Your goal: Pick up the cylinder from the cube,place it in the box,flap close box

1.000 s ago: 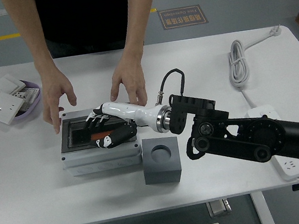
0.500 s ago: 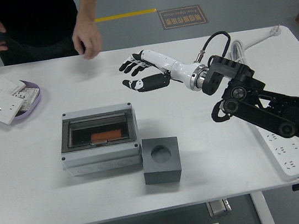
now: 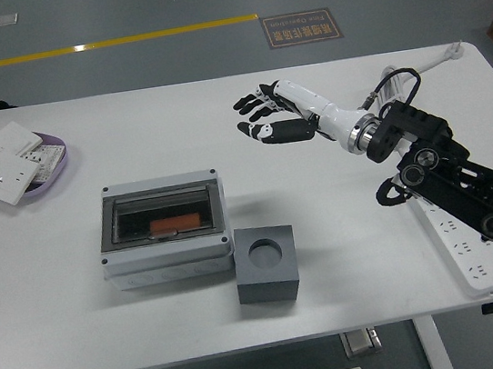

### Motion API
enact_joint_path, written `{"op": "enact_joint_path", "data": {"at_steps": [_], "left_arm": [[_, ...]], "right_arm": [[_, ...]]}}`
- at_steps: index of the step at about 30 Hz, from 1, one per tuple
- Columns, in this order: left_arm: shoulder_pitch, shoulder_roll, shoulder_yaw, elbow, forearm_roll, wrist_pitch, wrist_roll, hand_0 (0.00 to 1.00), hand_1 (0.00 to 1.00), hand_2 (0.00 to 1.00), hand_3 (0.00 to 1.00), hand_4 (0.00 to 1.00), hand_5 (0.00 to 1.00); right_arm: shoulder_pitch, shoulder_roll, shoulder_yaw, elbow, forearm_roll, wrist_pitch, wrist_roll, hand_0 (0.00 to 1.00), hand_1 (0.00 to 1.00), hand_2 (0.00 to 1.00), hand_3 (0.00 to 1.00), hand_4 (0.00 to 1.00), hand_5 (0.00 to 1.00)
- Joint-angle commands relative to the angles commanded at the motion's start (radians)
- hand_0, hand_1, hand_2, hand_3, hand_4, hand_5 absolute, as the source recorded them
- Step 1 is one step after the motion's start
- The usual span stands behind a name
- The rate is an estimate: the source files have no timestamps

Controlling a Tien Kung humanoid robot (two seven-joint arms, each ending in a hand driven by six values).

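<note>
An orange cylinder [image 3: 177, 223] lies inside the grey box [image 3: 169, 260], seen through its closed clear flap [image 3: 161, 214]. The dark grey cube [image 3: 265, 263] stands just right of the box front, its round socket empty. My right hand [image 3: 262, 116] is open and empty, fingers spread, held above the table well to the upper right of the box. My left arm is out of view.
A purple bowl [image 3: 58, 171] with white switch plates [image 3: 5, 175] sits at the far left. A white power strip [image 3: 465, 250] and coiled cable [image 3: 393, 104] lie at the right under my arm. A person's dark sleeve shows at the top left corner.
My right hand left the box, rose and drew back to the upper right. The box flap is now closed. The person's hands left the table and the person stepped away to the left.
</note>
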Motion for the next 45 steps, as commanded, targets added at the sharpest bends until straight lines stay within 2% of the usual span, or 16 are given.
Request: {"op": "enact_joint_path", "data": {"at_steps": [11, 18, 25, 30, 32, 40, 45], "left_arm": [[0.005, -0.001, 0.002, 0.000, -0.002, 0.000, 0.000, 0.923, 0.852, 0.854, 0.951, 0.002, 0.002], [0.007, -0.001, 0.007, 0.000, -0.009, 0.001, 0.000, 0.923, 0.852, 0.854, 0.951, 0.002, 0.002], [0.010, 0.000, 0.008, 0.000, -0.011, 0.001, -0.001, 0.923, 0.852, 0.854, 0.951, 0.002, 0.002], [0.011, 0.002, 0.004, 0.000, -0.009, 0.001, -0.001, 0.923, 0.852, 0.854, 0.951, 0.002, 0.002], [0.011, 0.001, 0.002, 0.000, -0.007, 0.000, -0.001, 0.923, 0.852, 0.854, 0.951, 0.002, 0.002], [0.013, 0.000, -0.001, 0.000, -0.004, -0.004, -0.004, 0.923, 0.852, 0.854, 0.951, 0.002, 0.002], [0.010, 0.003, -0.002, 0.000, -0.006, -0.003, -0.005, 0.923, 0.852, 0.854, 0.951, 0.002, 0.002]], "right_arm": [[-0.035, -0.031, 0.064, 0.058, -0.028, 0.001, 0.008, 0.804, 0.707, 0.730, 0.710, 0.642, 0.391], [-0.061, -0.046, 0.111, 0.061, -0.027, 0.001, 0.020, 0.805, 0.708, 0.730, 0.709, 0.637, 0.386], [-0.073, -0.070, 0.145, 0.068, -0.024, 0.046, 0.059, 0.806, 0.705, 0.728, 0.708, 0.652, 0.409], [-0.076, -0.084, 0.163, 0.072, -0.028, 0.056, 0.066, 0.805, 0.709, 0.730, 0.708, 0.666, 0.428], [-0.075, -0.089, 0.170, 0.072, -0.026, 0.051, 0.070, 0.805, 0.709, 0.730, 0.708, 0.666, 0.428], [-0.074, -0.102, 0.189, 0.077, 0.004, -0.028, 0.106, 0.795, 0.712, 0.733, 0.704, 0.679, 0.440], [-0.076, -0.111, 0.202, 0.085, 0.011, -0.046, 0.114, 0.795, 0.712, 0.733, 0.704, 0.679, 0.440]]}}
